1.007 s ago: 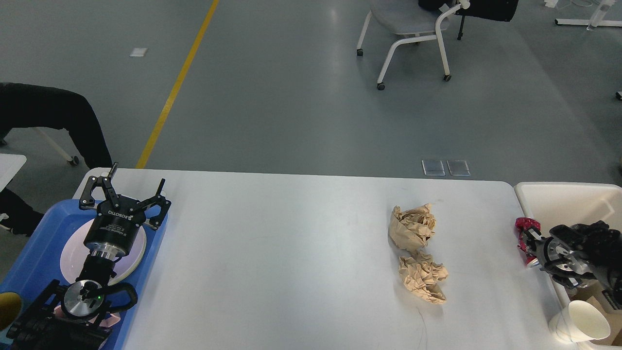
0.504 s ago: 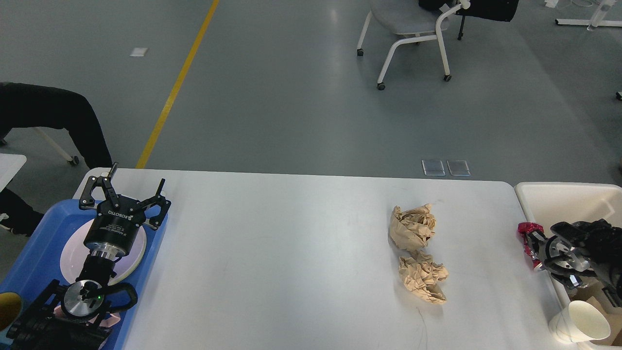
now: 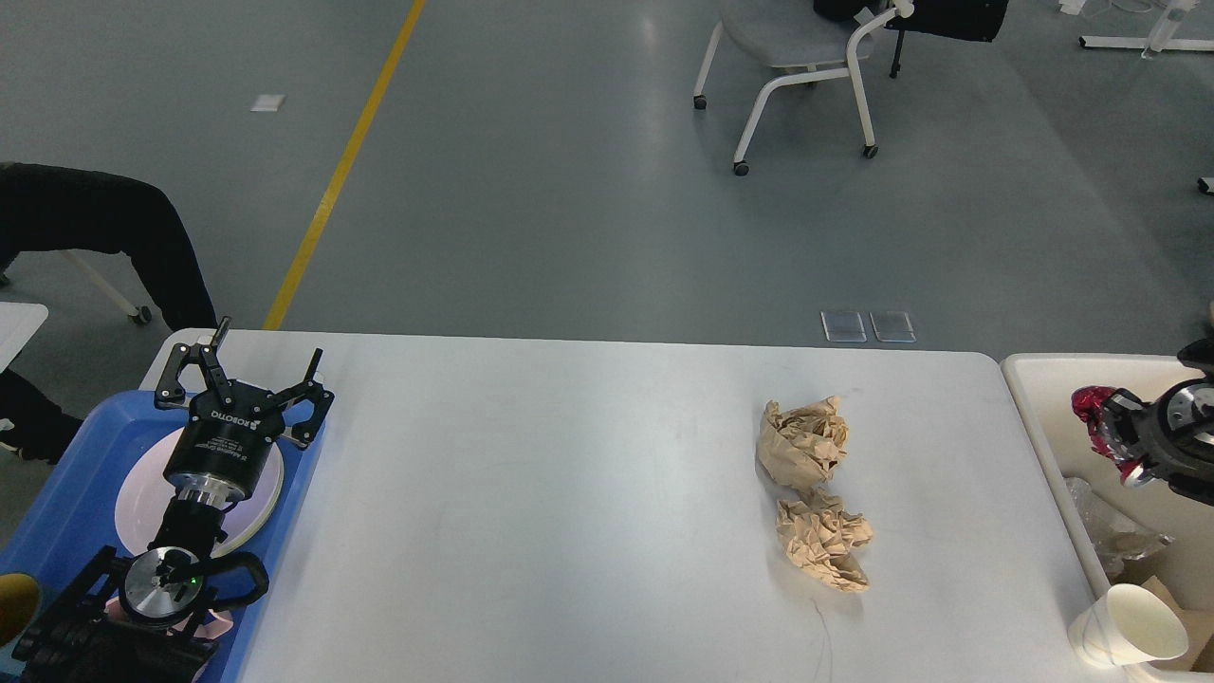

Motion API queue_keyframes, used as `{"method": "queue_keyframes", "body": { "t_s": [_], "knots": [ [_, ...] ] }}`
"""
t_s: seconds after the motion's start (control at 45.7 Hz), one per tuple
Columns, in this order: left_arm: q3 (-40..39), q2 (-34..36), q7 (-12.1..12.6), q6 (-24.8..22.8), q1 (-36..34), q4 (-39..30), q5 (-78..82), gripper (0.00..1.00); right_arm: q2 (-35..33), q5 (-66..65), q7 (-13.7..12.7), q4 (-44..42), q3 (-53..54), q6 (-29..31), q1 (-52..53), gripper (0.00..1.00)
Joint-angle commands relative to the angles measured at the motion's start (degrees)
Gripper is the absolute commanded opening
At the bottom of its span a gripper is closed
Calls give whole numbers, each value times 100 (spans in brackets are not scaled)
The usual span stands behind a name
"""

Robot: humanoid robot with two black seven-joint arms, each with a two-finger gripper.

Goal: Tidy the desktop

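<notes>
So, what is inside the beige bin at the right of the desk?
In the beige bin crumpled clear plastic and brown cardboard are visible. The right gripper, with a red wrapper, covers part of the inside.

This looks like a robotics lab or test hall rather than a home — a wide, bare grey sealed floor (image 3: 569,190) with a painted yellow lane line (image 3: 343,166) running across it and two small metal floor plates (image 3: 868,325) set flush. A grey-seated office chair on white castor legs (image 3: 792,66) stands loose in the open space. In front, a plain white rectangular bench with rounded corners (image 3: 569,493) — carrying black robot arms — serves as a work station.
</notes>
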Motion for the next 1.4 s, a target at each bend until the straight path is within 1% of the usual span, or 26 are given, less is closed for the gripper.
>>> {"method": "queue_keyframes", "body": {
  "t_s": [0.0, 0.131, 0.263, 0.328, 0.438, 0.591, 0.679, 0.788, 0.876, 0.942, 1.029, 1.095, 1.139, 1.226, 1.314, 1.358, 1.379],
  "knots": [
    [0, 0, -1, 0, 0, -8, -1, 96, -76, -32, 35, 1034, -1257, 52, 1285, 0],
    [0, 0, -1, 0, 0, 1, -1, 96, 134, -102, 44, 2019, -2409, 78, 2507, 0],
    [0, 0, -1, 0, 0, -8, -1, 96, 319, -146, 71, 2529, -3131, 464, 3316, 0],
    [0, 0, -1, 0, 0, 1, -1, 96, 319, -164, 71, 2609, -3228, 579, 3431, 0],
    [0, 0, -10, 0, 0, 1, 8, 96, 249, -181, 71, 2600, -3237, 588, 3423, 0],
    [0, 0, -1, 0, 0, 1, -1, 96, 21, -295, 71, 2425, -3193, 404, 3239, 0],
    [0, 0, -9, 0, 0, 1, -1, 96, -172, -295, 71, 2030, -3097, 9, 2827, 0],
    [0, 0, -10, 0, 0, 1, -1, 96, -313, -304, 114, 1257, -2772, -89, 1948, 0],
    [0, 0, -9, 0, 0, 1, -1, 96, -340, -295, 202, 545, -2149, -115, 938, 0],
    [0, 0, -1, 0, 0, 1, -1, 96, -340, -304, 211, 9, -1552, -142, 147, 0],
    [0, 0, -9, 0, 0, 1, -1, 96, -340, -304, 211, -860, -866, -142, -855, 0],
    [0, 0, -10, 0, 0, 1, -1, 96, -252, -313, 264, -1616, -452, -142, -1602, 0],
    [0, 0, -1, 0, 0, 1, -1, 96, -173, -304, 404, -2047, -241, -142, -2016, 0],
    [0, 0, -1, 0, 0, 1, -1, 96, 195, -304, 720, -2795, 6, -142, -2737, 0],
    [0, 0, -10, 0, 0, 1, -1, 96, 468, -295, 931, -3454, 50, -212, -3273, 0],
    [0, 0, -1, 0, 0, 1, -1, 96, 635, -295, 1072, -3692, 50, -247, -3493, 0],
    [0, 0, -9, 0, 0, 1, -1, 96, 827, -287, 1194, -3936, 33, -291, -3764, 0]
  ]
}}
